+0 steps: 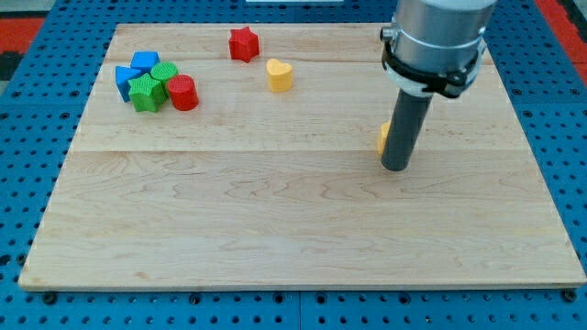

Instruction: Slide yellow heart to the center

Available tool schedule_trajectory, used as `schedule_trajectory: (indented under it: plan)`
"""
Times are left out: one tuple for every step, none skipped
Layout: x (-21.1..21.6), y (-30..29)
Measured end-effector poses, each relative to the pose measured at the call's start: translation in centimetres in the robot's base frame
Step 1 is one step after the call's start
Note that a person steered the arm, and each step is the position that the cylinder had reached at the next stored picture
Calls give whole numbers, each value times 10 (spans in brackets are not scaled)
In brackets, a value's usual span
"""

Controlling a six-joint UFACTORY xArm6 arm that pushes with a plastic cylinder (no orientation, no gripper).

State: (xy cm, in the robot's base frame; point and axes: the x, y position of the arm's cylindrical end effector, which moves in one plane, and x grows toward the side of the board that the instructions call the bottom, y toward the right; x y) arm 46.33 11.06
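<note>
Yellow heart looks light, stiff, slidey on the desk.
No pincer, so no state to tell; your tip sits far right; push its far-left side.

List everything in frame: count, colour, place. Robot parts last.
wooden board: 1, light wood, fills most of the view
pegboard: 1, blue with holes, under and around the board
red star block: 1, red, near the view's top, left of centre
yellow heart: 1, yellow, just right of and below the star block
blue blocks: 2, blue, upper-left cluster, shapes unclear
green blocks: 2, green, same cluster, touching the blue ones
red cylinder: 1, red, right edge of that cluster
yellow block: 1, yellow, mostly hidden behind the rod, shape unclear
my tip: 1, dark rod, right of centre, far from the yellow heart
</note>
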Motion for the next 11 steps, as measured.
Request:
schedule_trajectory:
  plan:
    - [-3,-29]
    - [-38,-13]
    - [-27,39]
    - [-30,21]
    - [-117,-59]
    - [-199,-86]
    - [-207,-148]
    - [-143,-134]
    - [-108,-91]
    - [-74,-75]
    - [-73,-96]
